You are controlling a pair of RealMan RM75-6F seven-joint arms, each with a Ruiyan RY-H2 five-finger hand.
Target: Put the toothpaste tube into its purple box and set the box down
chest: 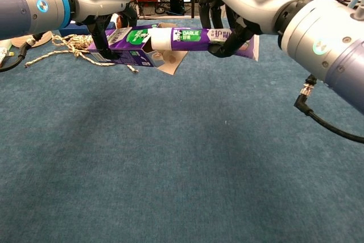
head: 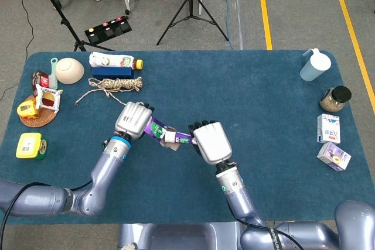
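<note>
The left hand (chest: 99, 4) grips the purple box (chest: 133, 46) above the table, open flap facing right. The right hand (chest: 239, 9) pinches the toothpaste tube (chest: 199, 37) near its flat tail, white cap at the box mouth. The tube looks light and squashy, likely best held rearward; the thin carton may crush

I see the purple box (chest: 132, 45) held off the table, lying level, its end flap open toward the toothpaste tube (chest: 202, 39) — purple and white, white cap leading, horizontal, cap right at the box's open mouth.
</note>
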